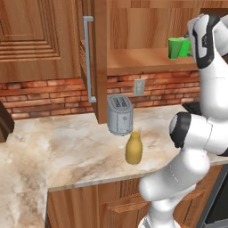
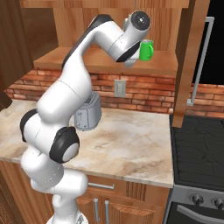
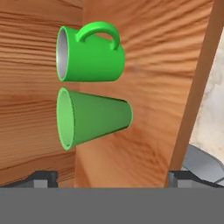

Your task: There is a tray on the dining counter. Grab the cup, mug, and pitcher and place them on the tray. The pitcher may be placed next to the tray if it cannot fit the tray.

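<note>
Green mug [image 3: 92, 54] and cup [image 3: 94, 117] are sitting ahead of the spread-open gripper [image 3: 111, 177]; left base view is adding the pitcher [image 1: 133, 148].

You have two supports here: a wooden shelf [image 2: 105, 61] above the brick wall, and the beige marbled bench [image 1: 67, 151] below it. On the shelf stand the green mug [image 3: 89, 54] and the green cup [image 3: 94, 117], just beside each other. On the bench sit the grey toaster [image 1: 119, 114] and, just in front of it, the mustard-yellow pitcher [image 1: 133, 148].
</note>
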